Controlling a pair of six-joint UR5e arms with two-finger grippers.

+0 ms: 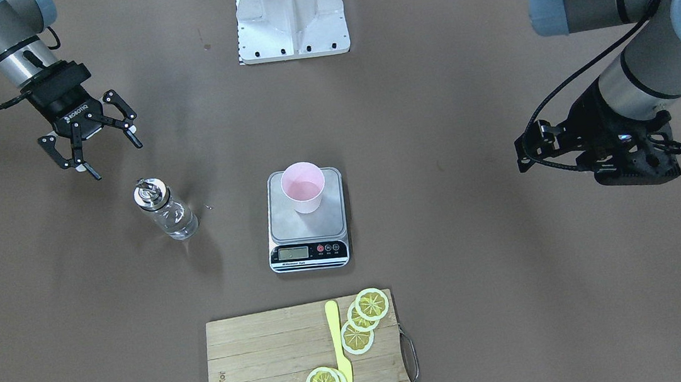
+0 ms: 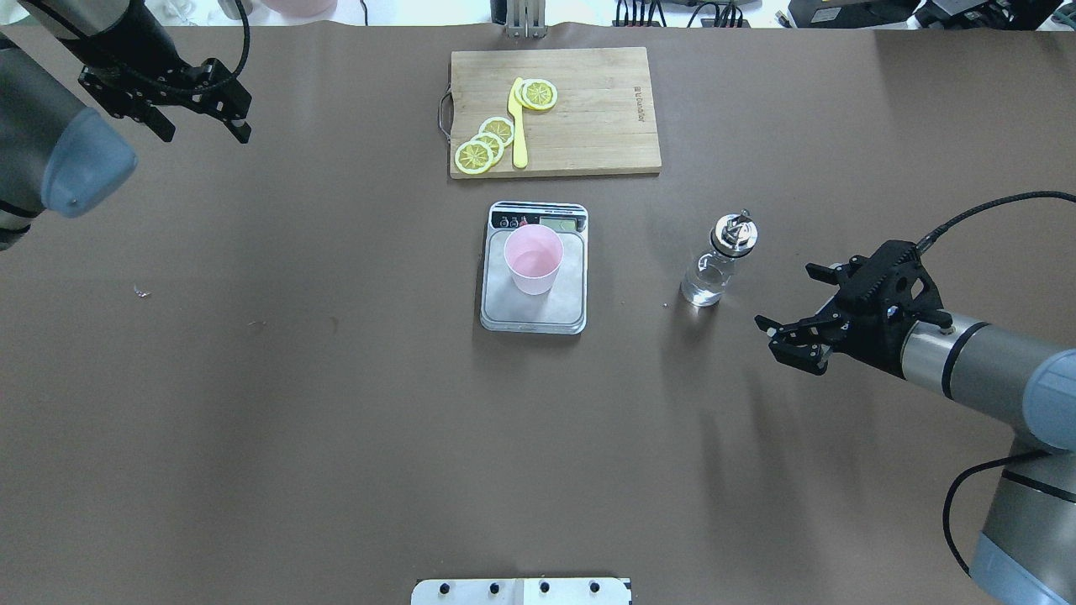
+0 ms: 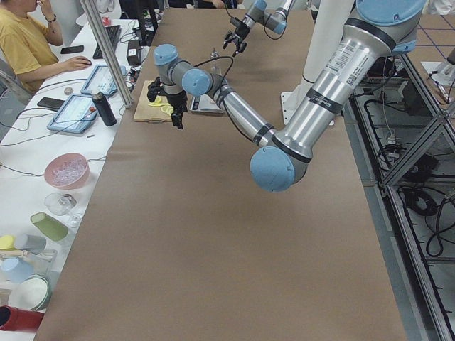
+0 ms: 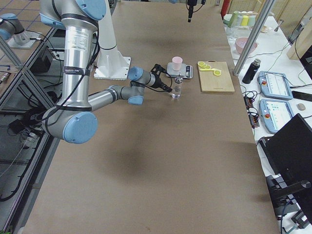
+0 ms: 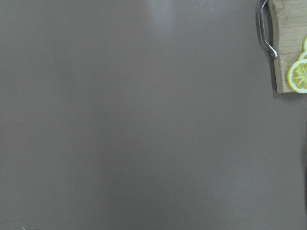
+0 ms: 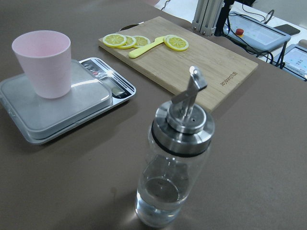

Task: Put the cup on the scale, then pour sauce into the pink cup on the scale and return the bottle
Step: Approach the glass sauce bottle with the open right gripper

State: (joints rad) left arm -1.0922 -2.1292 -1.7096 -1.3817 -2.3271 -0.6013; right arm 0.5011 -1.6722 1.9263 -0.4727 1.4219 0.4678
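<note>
The pale pink cup stands upright on the steel platform of the scale at mid-table; both also show in the overhead view, the cup on the scale. The clear glass bottle with its silver pourer cap stands upright on the table to the scale's right, holding a little clear sauce. My right gripper is open and empty, a short way from the bottle and pointed at it. My left gripper is open and empty, far off at the table's left rear.
A wooden cutting board with lemon slices and a yellow knife lies just beyond the scale. The robot's white base is at the near edge. A person sits at the side desk.
</note>
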